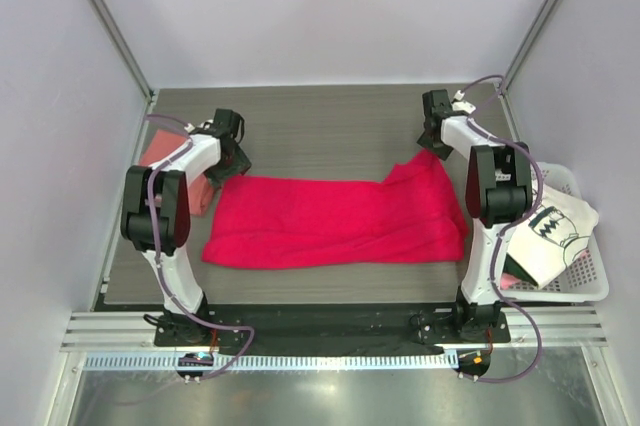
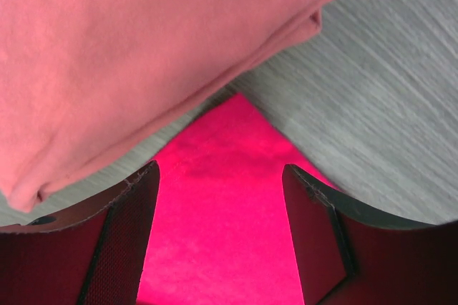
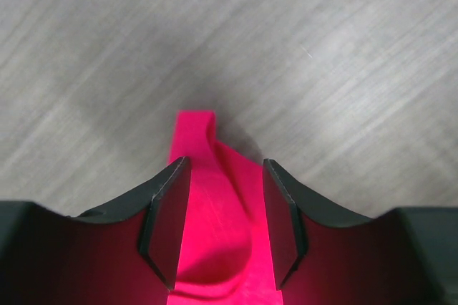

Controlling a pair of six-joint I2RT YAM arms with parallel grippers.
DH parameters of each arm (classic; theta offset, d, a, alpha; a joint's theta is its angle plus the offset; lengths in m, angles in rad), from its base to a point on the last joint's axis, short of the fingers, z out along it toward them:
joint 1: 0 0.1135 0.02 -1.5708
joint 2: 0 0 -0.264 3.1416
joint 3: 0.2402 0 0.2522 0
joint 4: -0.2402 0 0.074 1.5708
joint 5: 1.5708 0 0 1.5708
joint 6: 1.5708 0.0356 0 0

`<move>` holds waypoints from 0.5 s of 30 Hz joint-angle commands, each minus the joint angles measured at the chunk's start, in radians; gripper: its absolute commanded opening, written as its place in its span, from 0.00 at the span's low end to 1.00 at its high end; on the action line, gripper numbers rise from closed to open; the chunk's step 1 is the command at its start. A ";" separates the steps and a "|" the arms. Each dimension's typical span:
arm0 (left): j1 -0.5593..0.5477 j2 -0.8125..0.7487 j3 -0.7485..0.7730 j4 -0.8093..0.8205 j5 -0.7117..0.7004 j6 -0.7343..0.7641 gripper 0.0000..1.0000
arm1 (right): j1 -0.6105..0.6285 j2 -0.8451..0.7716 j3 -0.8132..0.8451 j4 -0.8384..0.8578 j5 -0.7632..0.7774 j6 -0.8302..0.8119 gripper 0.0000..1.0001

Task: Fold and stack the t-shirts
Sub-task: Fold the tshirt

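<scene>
The crimson-magenta t-shirt [image 1: 340,221] lies spread lengthwise across the middle of the table, folded to a long band. My left gripper [image 1: 232,151] is open over its far left corner; in the left wrist view the fingers [image 2: 132,226] straddle that corner [image 2: 222,205] with a wide gap. My right gripper [image 1: 435,141] is open over the far right corner, where the cloth [image 3: 215,197] is rumpled between the fingers [image 3: 168,219]. The folded salmon-pink shirt [image 1: 160,156] lies at the left edge, close to the left gripper [image 2: 220,183]; it also shows in the left wrist view [image 2: 143,54]. The white shirt with black print [image 1: 550,231] lies in a basket.
A white plastic basket [image 1: 590,286] stands off the table's right side by the right arm's base. The grey wood-grain table [image 1: 330,126] is bounded by white walls at the back and sides. The arm bases stand at the near edge.
</scene>
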 commanded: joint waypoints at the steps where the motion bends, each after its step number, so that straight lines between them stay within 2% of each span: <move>1: 0.006 0.025 0.054 0.032 -0.024 0.021 0.70 | 0.001 0.027 0.084 0.036 0.046 0.010 0.50; 5: 0.008 0.072 0.077 0.038 -0.021 0.022 0.70 | 0.001 0.069 0.130 0.040 0.031 0.010 0.42; 7: 0.009 0.089 0.094 0.035 -0.021 0.025 0.69 | 0.001 0.093 0.152 0.040 0.029 0.006 0.30; 8: 0.009 0.101 0.099 0.030 -0.021 0.027 0.68 | 0.003 0.098 0.155 0.040 0.026 0.008 0.21; 9: 0.011 0.117 0.105 0.027 -0.023 0.027 0.65 | 0.003 0.101 0.157 0.040 0.029 0.010 0.06; 10: 0.015 0.124 0.114 0.023 -0.023 0.026 0.63 | 0.001 0.103 0.160 0.040 0.032 0.011 0.01; 15: 0.025 0.143 0.116 0.021 -0.024 0.022 0.48 | 0.003 0.080 0.158 0.042 0.040 0.013 0.01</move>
